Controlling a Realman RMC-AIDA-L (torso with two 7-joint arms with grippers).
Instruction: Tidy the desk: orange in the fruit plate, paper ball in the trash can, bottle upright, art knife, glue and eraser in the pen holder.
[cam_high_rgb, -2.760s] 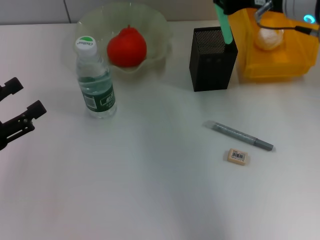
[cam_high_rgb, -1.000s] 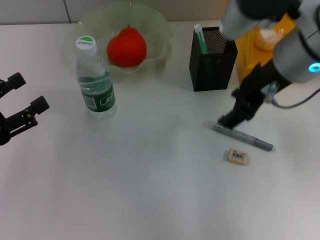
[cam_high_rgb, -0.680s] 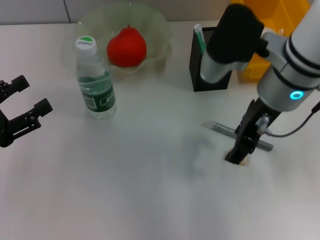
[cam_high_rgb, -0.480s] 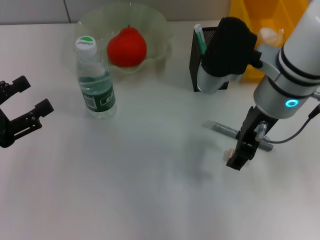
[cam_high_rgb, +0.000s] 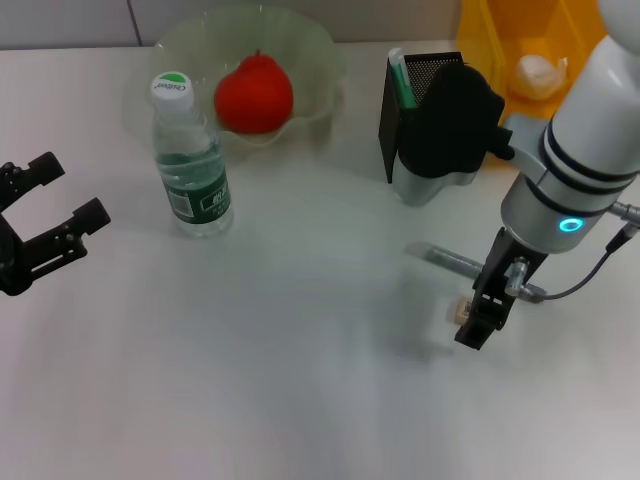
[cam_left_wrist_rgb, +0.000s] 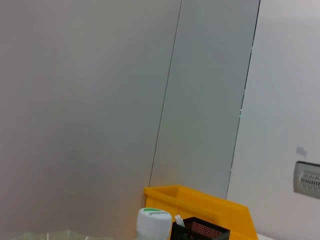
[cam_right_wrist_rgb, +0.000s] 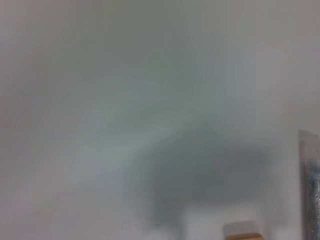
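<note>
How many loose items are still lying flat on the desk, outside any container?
2: the eraser under the right gripper, and the grey art knife just behind it, partly hidden by the arm.

The red-orange orange (cam_high_rgb: 254, 94) sits in the pale-green wavy fruit plate (cam_high_rgb: 312, 52). The clear bottle (cam_high_rgb: 190, 160) stands upright just beside the plate. The white paper ball (cam_high_rgb: 538, 71) lies inside the yellow trash can (cam_high_rgb: 482, 40). The black mesh pen holder (cam_high_rgb: 404, 130) stands beside the can. The beige eraser (cam_high_rgb: 461, 310) lies flat on the desk, mostly hidden.
</note>
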